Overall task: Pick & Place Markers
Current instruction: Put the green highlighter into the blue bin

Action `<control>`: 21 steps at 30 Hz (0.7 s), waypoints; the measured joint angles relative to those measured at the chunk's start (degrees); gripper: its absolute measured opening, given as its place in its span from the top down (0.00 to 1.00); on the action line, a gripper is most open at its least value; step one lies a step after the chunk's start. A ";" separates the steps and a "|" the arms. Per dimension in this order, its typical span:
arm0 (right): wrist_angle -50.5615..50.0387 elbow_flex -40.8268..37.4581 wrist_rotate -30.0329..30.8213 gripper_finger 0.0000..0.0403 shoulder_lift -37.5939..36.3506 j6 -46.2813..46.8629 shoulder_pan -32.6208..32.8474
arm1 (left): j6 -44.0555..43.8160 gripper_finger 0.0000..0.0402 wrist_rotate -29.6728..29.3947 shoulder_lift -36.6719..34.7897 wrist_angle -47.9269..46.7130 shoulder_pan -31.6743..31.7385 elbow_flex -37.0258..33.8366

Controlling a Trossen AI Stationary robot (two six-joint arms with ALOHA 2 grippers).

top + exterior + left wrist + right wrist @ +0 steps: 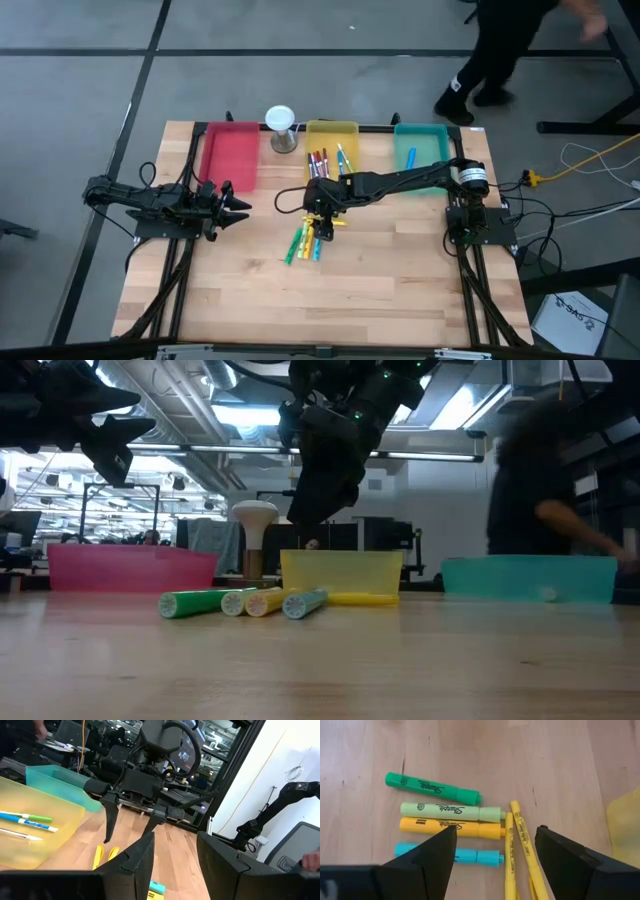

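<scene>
Several markers (305, 240) lie side by side on the wooden table near its middle. In the right wrist view they are a green (432, 788), a pale green (452, 811), an orange (450, 827) and a blue one (470, 855), plus two thin yellow ones (520, 840). My right gripper (322, 218) hovers open just above them, fingers pointing down, touching nothing (495, 855). More markers lie in the yellow tray (322, 160), and one blue marker (411, 157) lies in the teal tray. My left gripper (235, 205) waits open and empty at the table's left.
A red tray (230, 150), a yellow tray (345, 128) and a teal tray (430, 135) stand in a row along the far edge. A white-topped hourglass-like object (282, 128) stands between the red and yellow trays. A person (490, 60) walks beyond the far edge.
</scene>
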 joint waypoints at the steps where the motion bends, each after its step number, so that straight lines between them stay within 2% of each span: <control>1: 0.03 -0.01 0.01 0.35 -0.01 -0.01 0.00 | 0.00 0.64 0.00 0.00 0.00 0.00 0.00; 7: 4.23 -4.62 0.09 0.35 -1.90 1.36 0.00 | 0.00 0.64 0.00 0.00 -0.02 0.00 0.00; 11: 5.77 -8.79 0.17 0.35 -5.70 1.44 0.00 | 0.00 0.64 -0.01 -0.01 0.00 0.00 -0.02; 21: 18.65 -27.65 0.40 0.35 -21.44 1.68 -2.36 | 0.00 0.64 -0.13 -0.02 0.00 -0.01 0.00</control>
